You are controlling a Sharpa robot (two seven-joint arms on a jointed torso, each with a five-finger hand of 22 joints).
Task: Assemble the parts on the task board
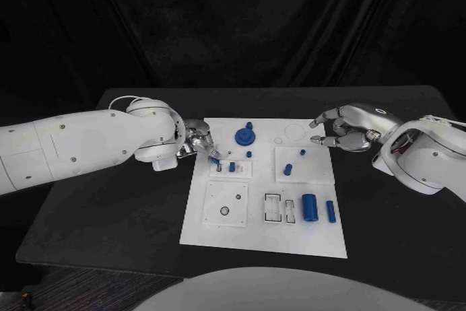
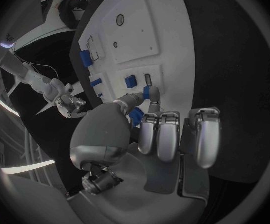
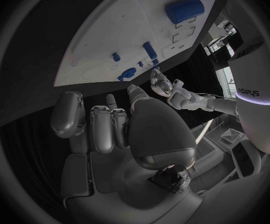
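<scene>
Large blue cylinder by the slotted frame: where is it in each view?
Head view: large blue cylinder toward the task board's near right corner.
Left wrist view: cylinder at the board's edge.
Right wrist view: cylinder at the board's far end.
Shared landmark: slotted frame beside it.

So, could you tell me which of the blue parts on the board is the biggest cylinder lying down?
The thick blue cylinder near the board's front right, beside the thinner blue rod. The other blue parts are clearly smaller or knob-shaped.
</scene>
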